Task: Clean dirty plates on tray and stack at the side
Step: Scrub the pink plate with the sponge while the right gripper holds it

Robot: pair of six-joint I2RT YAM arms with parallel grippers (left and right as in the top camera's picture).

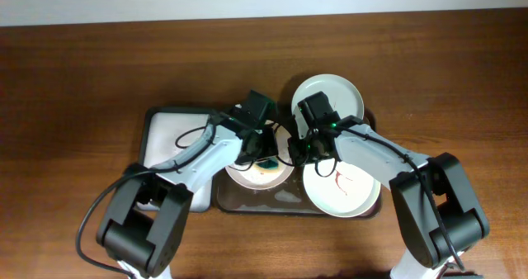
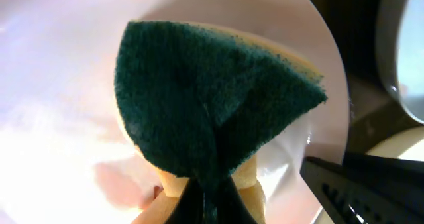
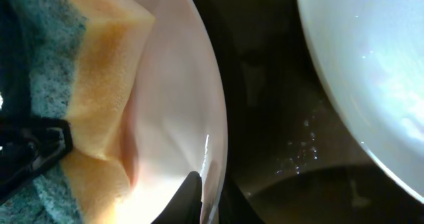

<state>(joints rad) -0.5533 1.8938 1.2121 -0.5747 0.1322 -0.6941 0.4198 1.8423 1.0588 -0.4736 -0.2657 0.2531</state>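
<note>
table (image 1: 82, 64): brown wood grain.
tray (image 1: 247, 203): dark, wet, rounded rim, beneath both tools.
plates (image 1: 330, 93): three, round, glossy white.
sponge (image 2: 212, 98): coarse green scourer on yellow foam, folded.
left tool (image 2: 211, 194): pinched on sponge, plate below.
right tool (image 3: 207, 199): clamped on that plate's rim.

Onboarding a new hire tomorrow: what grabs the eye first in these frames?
Both arms meet over the dark brown rectangular tray mid-table. The left gripper presses a folded green-and-yellow sponge onto a round white plate, while the right gripper seems to pinch that plate's rim. Beside it, lower right on the tray, a second white plate shows red scribble marks.
</note>
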